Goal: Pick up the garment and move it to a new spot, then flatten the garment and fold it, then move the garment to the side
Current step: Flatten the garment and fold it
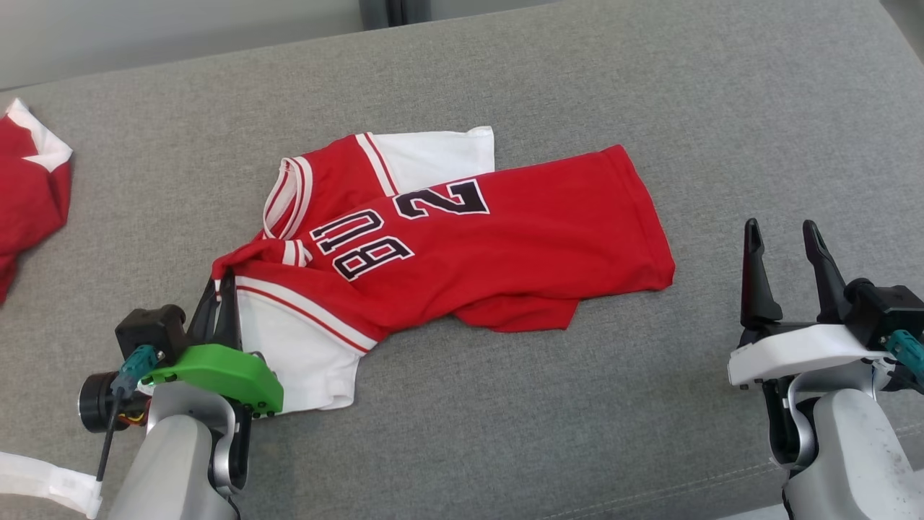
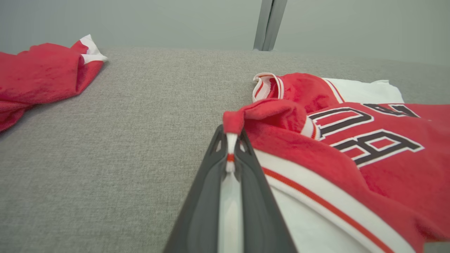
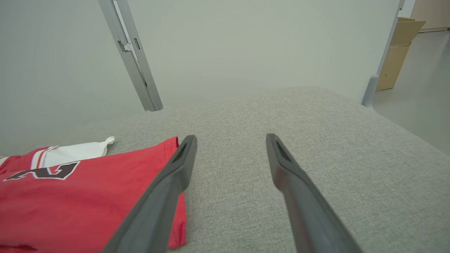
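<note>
Grey cushion [image 1: 505, 419] takes up most of the head view, with a pale wall behind it. Red shirt [image 1: 505, 253] lies on it a bit left of centre, rumpled and partly doubled over. One white sleeve is at the far side, one at the near left, and the hem points right.

Writing on the shirt is black characters edged in white. A "2" is clear, on its side to the head camera. The group beside it looks like "0", "1", "8", but the fold and angle leave that unsure.

A second red-and-white garment [image 1: 29, 195] is bunched at the cushion's left edge, well apart from the shirt.

Left claw [image 1: 222, 278] is clenched on the shirt's near-left shoulder corner. Left wrist view gives the close-up: fingers [image 2: 207, 196] pressed together on a white trim strip with a red stripe, red cloth humped over the tips.

Right claw [image 1: 781, 231] is spread wide and grasps nothing. It sits over the cushion to the right of the hem, apart from it. In the right wrist view one finger crosses the hem edge; contact can't be told from there.

Right wrist view adds a cardboard box [image 3: 397, 52] on the floor past the cushion's end, and gives the clearest look at a grey metal post [image 3: 132, 59] against the wall.
</note>
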Robot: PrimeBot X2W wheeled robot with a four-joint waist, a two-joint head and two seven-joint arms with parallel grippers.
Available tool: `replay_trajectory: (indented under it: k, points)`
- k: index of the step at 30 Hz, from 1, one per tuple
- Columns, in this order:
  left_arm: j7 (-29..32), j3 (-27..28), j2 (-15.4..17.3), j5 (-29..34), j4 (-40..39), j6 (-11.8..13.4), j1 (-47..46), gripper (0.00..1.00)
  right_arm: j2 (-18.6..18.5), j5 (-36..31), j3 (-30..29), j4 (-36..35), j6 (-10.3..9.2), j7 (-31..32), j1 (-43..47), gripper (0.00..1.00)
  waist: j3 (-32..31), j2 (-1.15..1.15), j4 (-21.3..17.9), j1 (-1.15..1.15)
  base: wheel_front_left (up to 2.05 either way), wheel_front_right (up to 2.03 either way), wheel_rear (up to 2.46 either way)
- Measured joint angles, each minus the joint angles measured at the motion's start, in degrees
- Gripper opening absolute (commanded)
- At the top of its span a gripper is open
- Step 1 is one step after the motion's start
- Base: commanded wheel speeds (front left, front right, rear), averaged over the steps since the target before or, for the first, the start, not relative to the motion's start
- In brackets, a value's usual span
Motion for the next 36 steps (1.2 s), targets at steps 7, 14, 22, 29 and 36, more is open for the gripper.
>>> replay_trajectory:
  k: [7,14,22,29,36]
  points:
    - [-3.99,0.00,-1.26,0.02,3.65,-1.89,-1.84,1.00,0.01,0.48,1.09,0.78,0.00,0.00,-0.13,1.00,-0.24,0.00,0.74,0.00,0.00,0.00,0.00]
    - [-4.75,2.29,-2.19,0.89,-1.72,-2.80,1.70,1.00,0.00,0.13,2.60,1.47,0.00,0.00,0.24,1.00,-2.38,0.00,2.26,0.00,0.00,0.00,0.00]
    - [-4.83,4.71,-3.81,3.71,-9.07,-3.26,10.92,1.00,0.01,-0.26,5.70,3.56,0.00,0.00,0.76,1.00,-6.19,0.00,3.98,0.00,0.00,0.00,0.00]
    - [-4.83,5.75,-5.69,3.97,-11.82,-2.87,18.47,1.00,0.01,0.25,8.79,5.13,0.00,0.00,3.08,1.00,-9.72,0.00,5.20,0.00,0.00,0.00,0.00]
    - [-4.83,6.24,-6.57,3.88,-12.92,-2.20,22.31,1.00,0.01,1.68,12.45,5.94,0.00,0.00,4.72,1.00,-12.55,0.00,5.34,0.00,0.00,0.00,0.00]
